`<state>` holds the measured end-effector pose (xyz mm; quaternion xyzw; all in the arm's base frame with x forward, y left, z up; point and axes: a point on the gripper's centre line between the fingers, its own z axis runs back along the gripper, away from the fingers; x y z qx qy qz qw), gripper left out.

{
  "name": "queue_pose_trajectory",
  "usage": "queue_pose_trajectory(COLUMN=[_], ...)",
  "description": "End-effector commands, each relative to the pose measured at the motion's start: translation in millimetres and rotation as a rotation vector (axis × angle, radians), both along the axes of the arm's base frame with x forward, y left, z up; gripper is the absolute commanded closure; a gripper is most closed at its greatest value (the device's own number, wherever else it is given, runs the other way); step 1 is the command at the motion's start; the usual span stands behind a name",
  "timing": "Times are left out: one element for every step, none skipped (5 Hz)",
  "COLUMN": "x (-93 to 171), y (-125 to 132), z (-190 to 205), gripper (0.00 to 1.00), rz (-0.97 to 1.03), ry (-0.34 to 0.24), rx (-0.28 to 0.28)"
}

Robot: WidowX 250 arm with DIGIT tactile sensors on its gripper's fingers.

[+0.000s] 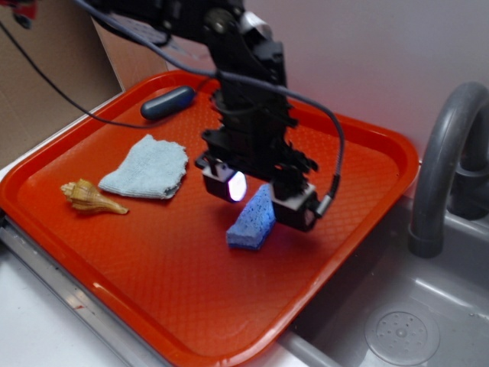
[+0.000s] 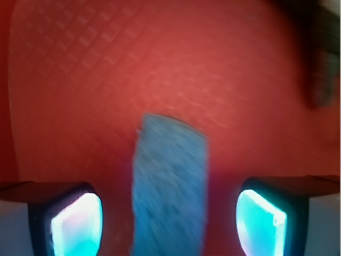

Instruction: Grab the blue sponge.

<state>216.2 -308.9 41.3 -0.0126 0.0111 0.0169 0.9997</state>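
Sponge position: the blue sponge [image 1: 251,221] lay near the middle of the red tray [image 1: 176,306], one end tilted up toward the arm.
Fingers: the fingers [image 1: 227,183] were spread wide, one on each side of the sponge, and in the wrist view neither glowing pad touched it.
Reason for pose: the sponge ran lengthwise up the gap [image 2: 169,186], so closing would likely have caught its long sides.
Height: whether the fingers were low enough to grip, I could not tell.
Neighbours: a pale cloth [image 1: 147,167], a shell [image 1: 90,196] and a dark capsule [image 1: 167,102] sat well apart.
Obstacles: nothing stood between fingers and sponge.
Surroundings: a grey sink [image 1: 428,321] and faucet [image 1: 443,168] adjoined the tray.
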Motion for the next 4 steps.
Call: queue_pose_trajectory(x=[1.5, -6.2, -6.2, 7.0], y=[-34.6, -31.8, -7.0, 33.1], z=[5.0, 12.2, 31.3, 65.6], gripper=[0.08, 1.00, 1.00, 1.00], rz=[-0.068, -0.107, -0.134, -0.159], ry=[-0.012, 0.004, -0.022, -0.082], rx=[-0.053, -0.042, -0.078, -0.145])
